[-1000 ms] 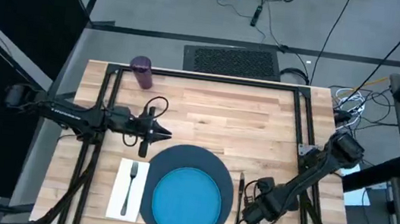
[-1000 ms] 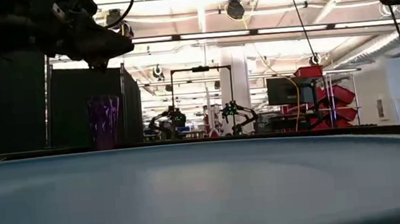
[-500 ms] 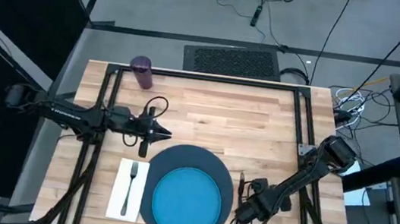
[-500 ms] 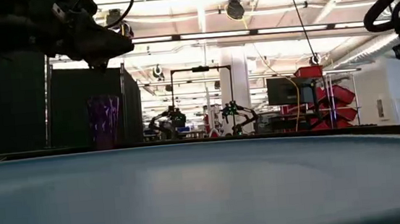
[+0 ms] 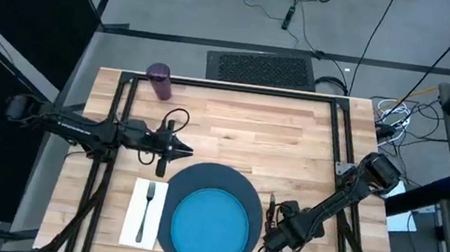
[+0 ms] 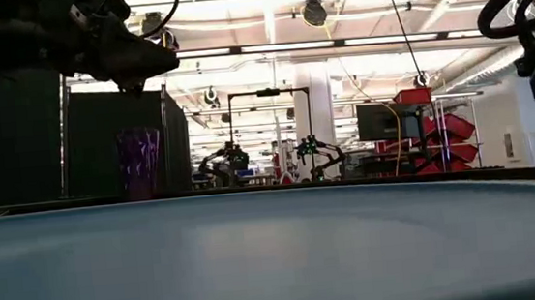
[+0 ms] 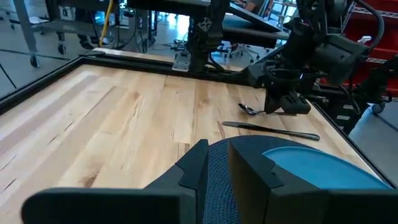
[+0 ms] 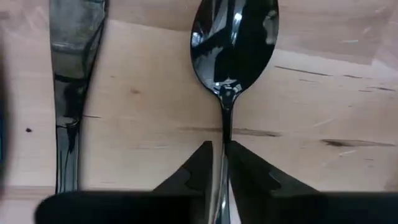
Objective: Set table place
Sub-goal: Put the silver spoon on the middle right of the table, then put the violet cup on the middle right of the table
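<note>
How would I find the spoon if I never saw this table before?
Find the big blue plate on the wooden table. On the side away from the fork lies a knife, then the spoon. It has the round bowl, and the right gripper pinches its handle.

table (image 5: 292, 143) centre bare, cup (image 5: 159, 81) far corner
</note>
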